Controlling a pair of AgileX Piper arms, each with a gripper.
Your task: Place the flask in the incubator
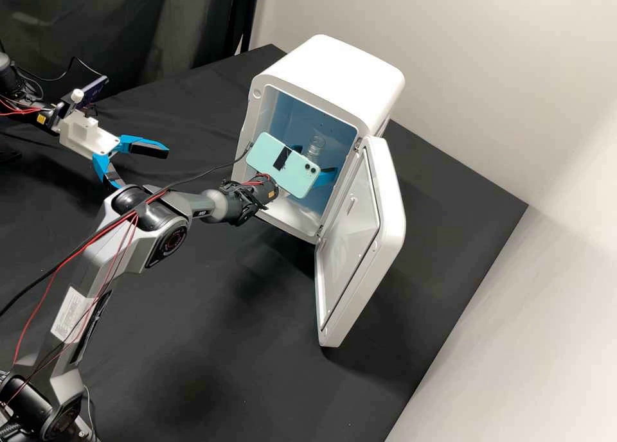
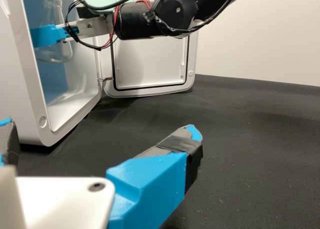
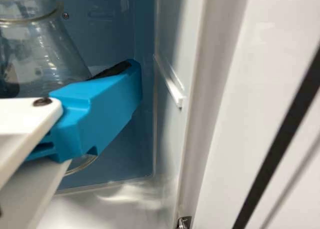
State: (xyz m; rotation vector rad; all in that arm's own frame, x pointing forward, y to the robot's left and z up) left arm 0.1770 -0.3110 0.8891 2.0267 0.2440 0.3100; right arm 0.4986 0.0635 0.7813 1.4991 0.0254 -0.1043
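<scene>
Flask (image 1: 314, 146) inside blue cavity of incubator (image 1: 334, 76), held off its floor by right gripper (image 2: 49, 36) clamped on it, finger (image 3: 100, 109) near the hinge-side wall, door (image 1: 366, 236) swung wide at five o'clock, left gripper (image 1: 138, 167) spread wide over bench (image 1: 225, 313) at nine o'clock, well apart from the front rim

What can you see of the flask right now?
The flask is clear glass, conical, with a narrow neck, and it is upright. It sits inside the incubator's blue chamber, whose door is open. The right end effector is closed on its lower body, one blue finger pressed against the side. Whether its base rests on the chamber floor cannot be told.
</scene>
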